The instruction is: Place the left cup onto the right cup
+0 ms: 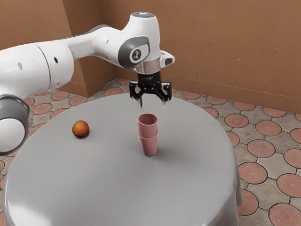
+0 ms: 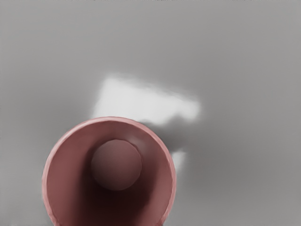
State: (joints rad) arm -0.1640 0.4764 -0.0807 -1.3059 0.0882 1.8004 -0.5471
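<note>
Two pink cups stand stacked near the middle of the round grey table (image 1: 94, 188): the upper cup (image 1: 147, 125) sits nested in the lower cup (image 1: 150, 145). My gripper (image 1: 151, 104) hangs open just above the stack, its fingers apart and touching nothing. In the wrist view I look straight down into the upper cup (image 2: 110, 174), with its round bottom showing inside the rim, right under my hand.
An orange fruit (image 1: 81, 128) lies on the table toward the exterior view's left, well apart from the cups. The table's edge curves close behind the gripper and along the exterior view's right. A tiled floor (image 1: 268, 155) surrounds the table.
</note>
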